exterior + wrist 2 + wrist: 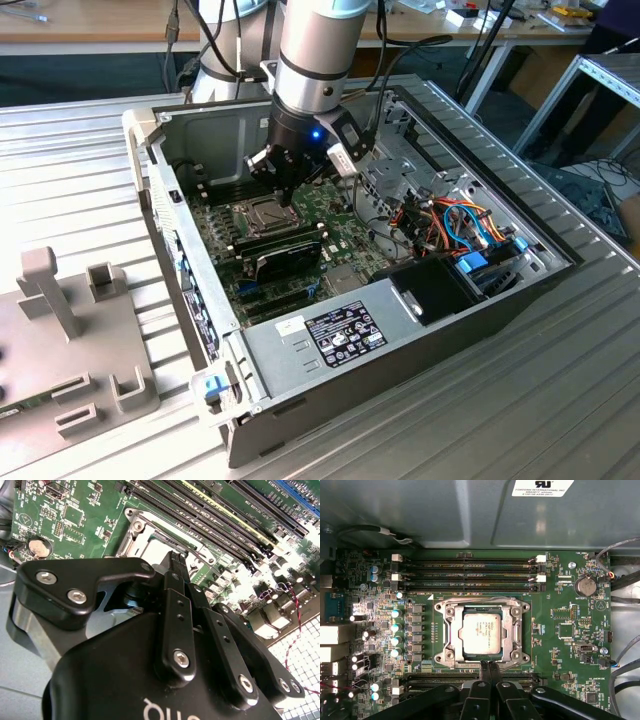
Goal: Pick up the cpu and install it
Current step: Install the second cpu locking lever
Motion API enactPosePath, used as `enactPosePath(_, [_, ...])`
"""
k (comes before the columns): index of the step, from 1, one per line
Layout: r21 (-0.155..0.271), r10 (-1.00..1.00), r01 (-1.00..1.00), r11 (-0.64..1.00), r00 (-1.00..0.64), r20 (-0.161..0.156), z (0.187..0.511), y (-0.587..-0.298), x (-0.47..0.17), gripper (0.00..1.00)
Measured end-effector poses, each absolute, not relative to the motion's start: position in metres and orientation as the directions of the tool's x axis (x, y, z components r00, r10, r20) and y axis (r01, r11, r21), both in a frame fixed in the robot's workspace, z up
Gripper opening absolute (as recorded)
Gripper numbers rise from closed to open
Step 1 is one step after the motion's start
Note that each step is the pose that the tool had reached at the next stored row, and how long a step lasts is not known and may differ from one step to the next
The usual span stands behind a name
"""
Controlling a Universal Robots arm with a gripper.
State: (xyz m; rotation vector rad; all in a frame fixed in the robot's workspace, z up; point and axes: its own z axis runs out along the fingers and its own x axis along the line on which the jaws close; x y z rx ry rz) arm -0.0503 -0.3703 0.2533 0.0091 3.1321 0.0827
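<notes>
In the exterior view, the grey fixture block [60, 340] lies on the exterior view's left of the open computer case [400, 340]. Inside the case, the gripper [287, 196] hangs just above the metal socket frame [262, 211] on the motherboard [225, 240]. In the first wrist view, the cpu [481, 633] sits flat inside the socket frame. The gripper's fingers [483, 672] are pressed together and hold nothing, just beside the frame's edge.
</notes>
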Motion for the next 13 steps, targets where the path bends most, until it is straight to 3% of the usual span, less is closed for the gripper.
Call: enactPosePath(13, [0.053,0.006,0.006,0.999,-1.000,-0.008,0.2437,-0.3789,-0.0503,0.11])
